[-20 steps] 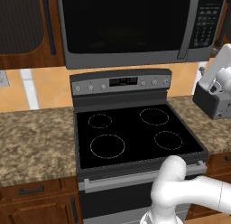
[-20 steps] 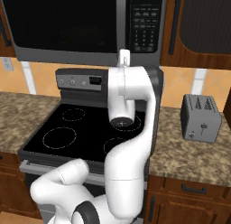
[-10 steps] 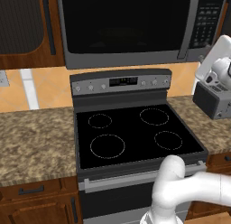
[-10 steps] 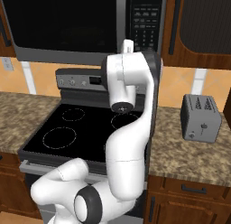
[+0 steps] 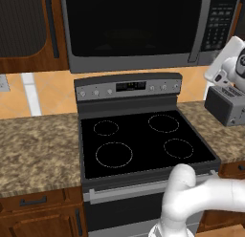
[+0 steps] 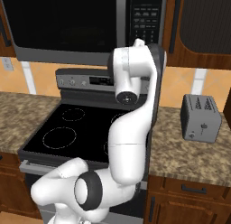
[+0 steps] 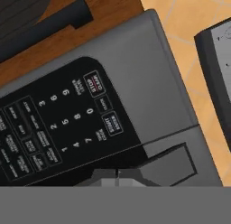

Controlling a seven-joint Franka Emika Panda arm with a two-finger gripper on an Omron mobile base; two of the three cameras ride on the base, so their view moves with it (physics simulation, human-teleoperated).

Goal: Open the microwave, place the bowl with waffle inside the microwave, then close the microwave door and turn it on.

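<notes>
The microwave [image 5: 134, 26] hangs above the stove with its dark glass door [image 5: 129, 21] shut. Its keypad [image 5: 220, 21] sits at the right side, beside the upright door handle [image 5: 200, 30]. My gripper [image 5: 221, 73] is raised at the right edge of the left base view, just below and right of the keypad. The hand view looks closely at the keypad [image 7: 67, 123], rolled sideways, and I cannot make out how the fingers stand. In the right base view my own arm [image 6: 135, 69] covers the hand below the keypad [image 6: 146, 20]. The bowl and the waffle are out of view.
A black-topped stove [image 5: 143, 140] with bare burner rings stands under the microwave. On the granite counter to its right is a grey toaster [image 6: 200, 117], close under my hand [image 5: 225, 104]. Dark wooden cabinets [image 7: 45, 20] flank the microwave.
My hand has risen from in front of the toaster toward the keypad. The elbow has lifted higher in the right base view. The microwave door stays shut.
</notes>
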